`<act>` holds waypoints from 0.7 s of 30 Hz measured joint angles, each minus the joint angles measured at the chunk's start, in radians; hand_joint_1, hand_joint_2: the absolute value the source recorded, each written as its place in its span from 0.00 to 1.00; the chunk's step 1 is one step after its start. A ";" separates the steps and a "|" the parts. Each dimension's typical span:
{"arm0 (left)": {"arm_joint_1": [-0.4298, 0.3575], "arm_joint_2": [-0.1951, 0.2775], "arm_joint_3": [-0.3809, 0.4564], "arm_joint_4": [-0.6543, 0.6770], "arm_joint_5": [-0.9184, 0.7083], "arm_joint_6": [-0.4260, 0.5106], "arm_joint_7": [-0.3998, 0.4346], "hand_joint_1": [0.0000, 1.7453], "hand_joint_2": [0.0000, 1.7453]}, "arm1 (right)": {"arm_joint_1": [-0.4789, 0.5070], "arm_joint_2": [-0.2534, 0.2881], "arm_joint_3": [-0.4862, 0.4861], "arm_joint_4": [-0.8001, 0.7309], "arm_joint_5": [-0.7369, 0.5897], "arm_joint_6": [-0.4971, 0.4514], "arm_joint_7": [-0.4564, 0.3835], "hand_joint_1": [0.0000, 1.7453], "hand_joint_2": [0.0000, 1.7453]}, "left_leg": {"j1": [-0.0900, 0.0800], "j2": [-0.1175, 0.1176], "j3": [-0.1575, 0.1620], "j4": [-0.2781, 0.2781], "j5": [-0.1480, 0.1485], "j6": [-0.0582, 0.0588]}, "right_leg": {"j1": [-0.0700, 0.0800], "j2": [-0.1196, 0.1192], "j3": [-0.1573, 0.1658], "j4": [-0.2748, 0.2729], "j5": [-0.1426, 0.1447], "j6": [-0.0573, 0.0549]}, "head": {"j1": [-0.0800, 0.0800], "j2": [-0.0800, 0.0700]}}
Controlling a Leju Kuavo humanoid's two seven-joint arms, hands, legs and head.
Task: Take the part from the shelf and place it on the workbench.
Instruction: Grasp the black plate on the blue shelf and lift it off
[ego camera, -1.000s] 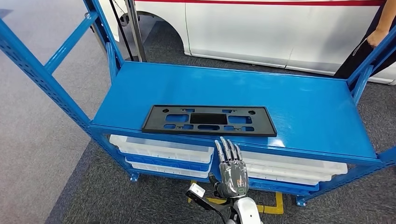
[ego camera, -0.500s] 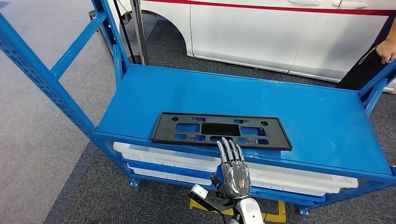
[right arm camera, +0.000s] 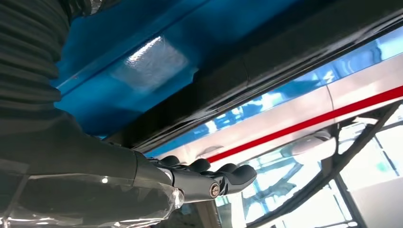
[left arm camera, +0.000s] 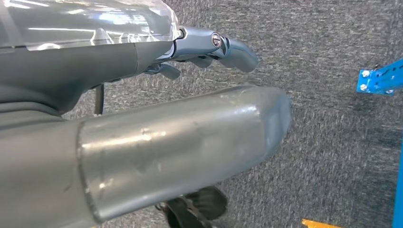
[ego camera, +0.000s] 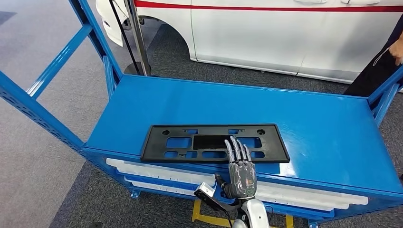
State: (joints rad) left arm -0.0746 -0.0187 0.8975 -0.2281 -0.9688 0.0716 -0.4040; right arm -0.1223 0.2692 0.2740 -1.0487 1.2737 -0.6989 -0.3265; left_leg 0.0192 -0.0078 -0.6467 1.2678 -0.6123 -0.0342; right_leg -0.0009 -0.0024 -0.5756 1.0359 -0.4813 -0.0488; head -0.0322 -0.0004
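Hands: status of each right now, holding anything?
Left hand: hanging over the carpet, holds nothing; open or closed cannot be told.
Right hand: open, fingers extended over the black part, not gripping it.

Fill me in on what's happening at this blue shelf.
The robot is reaching for a flat black part that lies on the top deck of the blue shelf, near its front edge. Its right hand is raised at that edge, fingers straight and apart, their tips over the part's near rim; it holds nothing yet. The left hand hangs low over the grey carpet. White trays sit on the level below, and a person's hand is at the far right.
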 joint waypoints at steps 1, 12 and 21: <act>0.000 0.000 0.000 0.000 -0.003 -0.001 0.000 0.00 0.00 | -0.002 0.000 0.000 0.002 -0.009 0.000 -0.001 0.00 1.00 | 0.000 0.000 0.007 -0.046 0.044 0.002 | 0.000 0.001 0.009 0.000 -0.006 0.001 | 0.000 0.000; -0.009 0.010 0.000 0.000 -0.014 -0.007 0.001 0.00 0.00 | -0.010 0.001 0.004 0.019 -0.043 0.000 -0.005 0.00 1.00 | 0.000 0.008 0.057 -0.265 0.175 0.057 | 0.000 0.010 -0.052 0.155 -0.119 0.047 | 0.000 0.000; -0.013 0.011 0.000 0.000 -0.032 -0.009 0.012 0.00 0.00 | -0.030 0.001 0.031 0.037 -0.059 0.000 0.010 0.00 1.00 | 0.002 0.002 0.047 -0.242 0.169 0.024 | -0.017 0.008 0.019 0.012 -0.031 0.054 | 0.000 0.000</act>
State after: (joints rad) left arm -0.0873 -0.0072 0.8980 -0.2284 -1.0006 0.0626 -0.3917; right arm -0.1527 0.2705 0.3048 -1.0113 1.2150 -0.6989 -0.3161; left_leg 0.0208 -0.0055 -0.6000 1.0261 -0.4430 -0.0099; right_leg -0.0181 0.0059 -0.5570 1.0475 -0.5125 0.0047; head -0.0325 -0.0004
